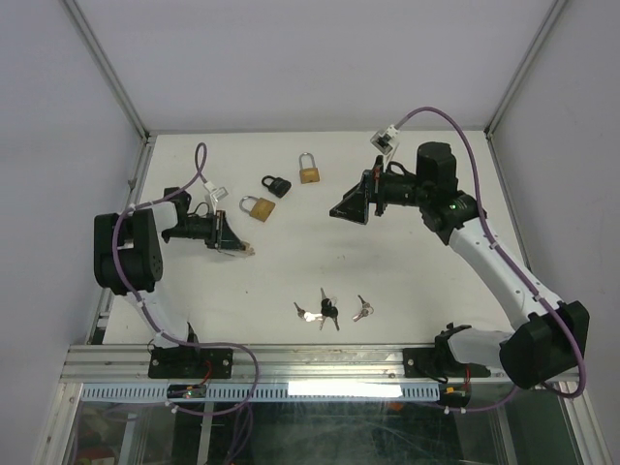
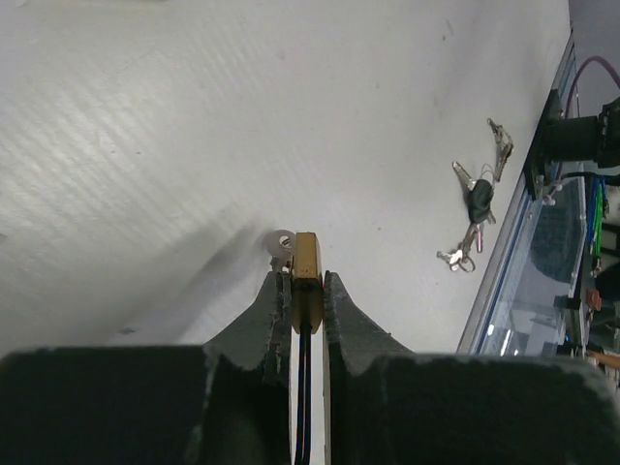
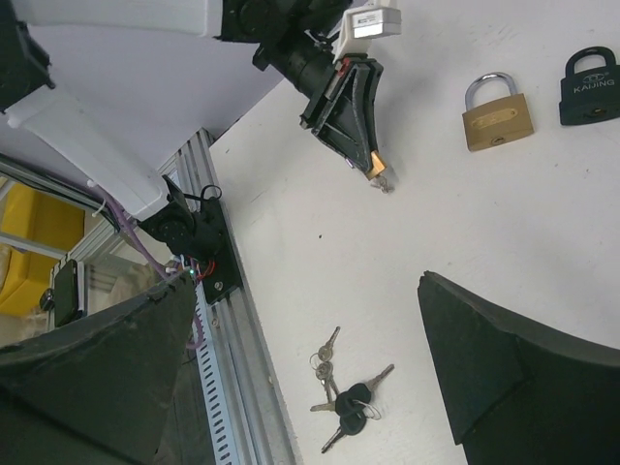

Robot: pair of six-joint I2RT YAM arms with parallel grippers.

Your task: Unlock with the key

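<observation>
My left gripper (image 1: pixel 242 248) (image 2: pixel 306 276) is shut on a small brass padlock (image 2: pixel 307 262), held edge-on between its pads just above the table. A silver key head (image 2: pixel 279 240) shows at the padlock's far end, on the left side. The right wrist view shows this same padlock (image 3: pixel 378 167) at the left gripper's tip. My right gripper (image 1: pixel 354 208) (image 3: pixel 308 291) hangs open and empty above the table's middle, well to the right of the held padlock. Loose keys (image 1: pixel 320 312) (image 3: pixel 344 397) (image 2: pixel 477 208) lie near the front edge.
A brass padlock (image 1: pixel 257 207) (image 3: pixel 496 116), a black padlock (image 1: pixel 276 185) (image 3: pixel 588 87) and another brass padlock (image 1: pixel 309 172) lie at the back. A separate small key bunch (image 1: pixel 363 310) lies right of the others. The aluminium frame rail (image 1: pixel 320 363) runs along the near edge.
</observation>
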